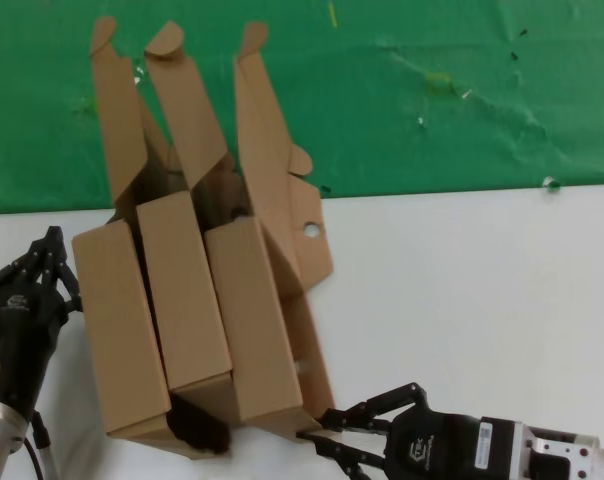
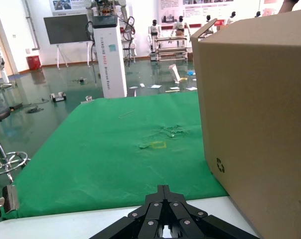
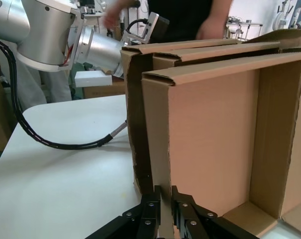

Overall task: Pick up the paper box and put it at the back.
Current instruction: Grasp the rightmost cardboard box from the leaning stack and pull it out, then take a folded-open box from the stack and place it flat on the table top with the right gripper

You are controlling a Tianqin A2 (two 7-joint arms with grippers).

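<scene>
The paper box (image 1: 272,330) stands on edge on the white table, rightmost of three brown cardboard boxes. Its flap lid with a small round hole (image 1: 311,230) leans toward the green cloth at the back (image 1: 432,100). My right gripper (image 1: 318,436) is at the box's near bottom corner, closing on its thin side wall. The right wrist view shows that wall (image 3: 160,149) between the closing fingers of the right gripper (image 3: 166,193), with the open tray (image 3: 215,134) beyond. My left gripper (image 1: 50,240) rests left of the boxes, shut on nothing (image 2: 164,191).
Two alike brown boxes (image 1: 147,310) stand pressed against the paper box's left side, with their flaps up over the cloth. One of them (image 2: 255,119) fills the side of the left wrist view. White tabletop (image 1: 482,300) stretches to the right. A person (image 3: 190,20) stands beyond the table.
</scene>
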